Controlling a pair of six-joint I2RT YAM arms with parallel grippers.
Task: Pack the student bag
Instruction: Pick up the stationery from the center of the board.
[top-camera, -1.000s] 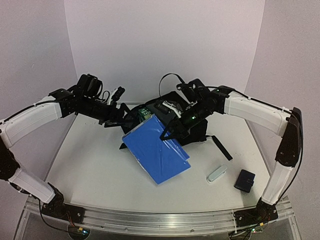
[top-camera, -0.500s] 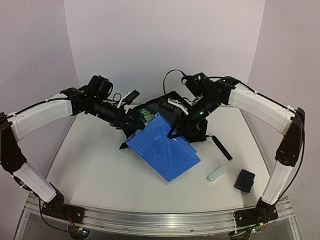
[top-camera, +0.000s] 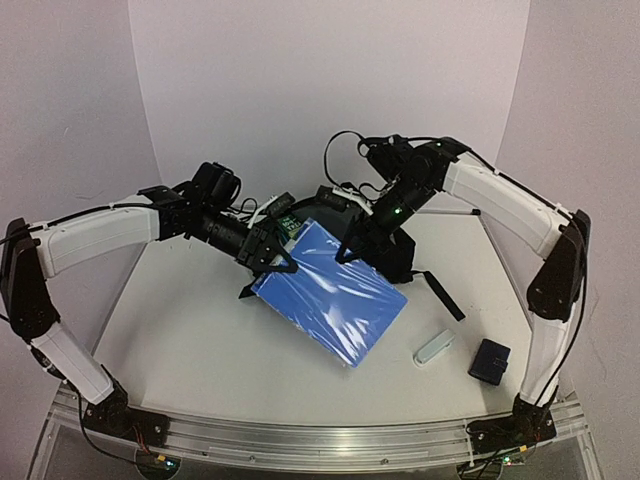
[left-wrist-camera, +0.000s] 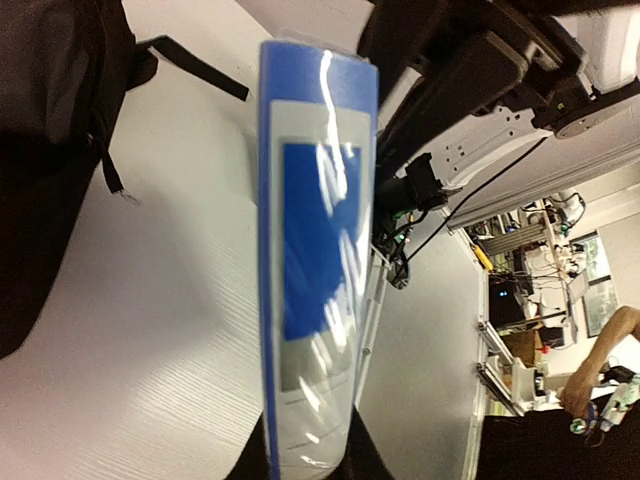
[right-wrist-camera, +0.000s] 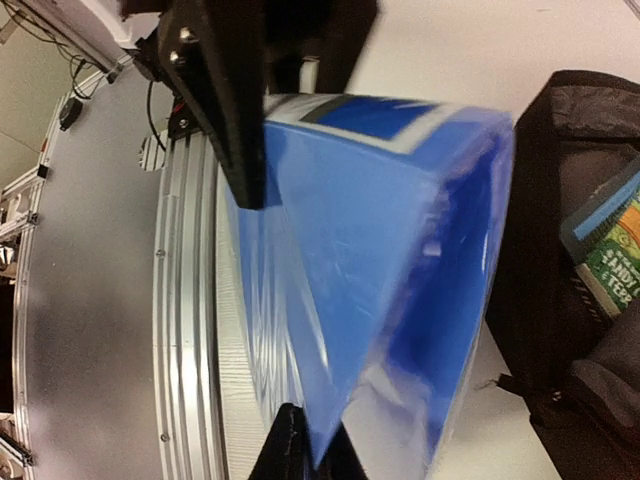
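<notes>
Riskily, the left claw (left-wrist-camera: 312, 458) clamps the blue binder's (top-camera: 335, 300) spine and the right claw (right-wrist-camera: 300, 442) pinches its slick cover; a slip would drop it short of the black backpack (top-camera: 397, 262) behind them.

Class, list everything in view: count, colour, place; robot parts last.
large soft black fabric backpack: one, black, far centre
glossy blue plastic binder: one, blue, held tilted before backpack
green-covered book: one, green, inside backpack
small white oblong object: one, white, table's near right
small dark-blue pouch: one, dark blue, right of white object
white table: one, white, beneath everything
left tool: one, black, gripping binder's left corner
right tool: one, black, gripping binder's far edge
</notes>
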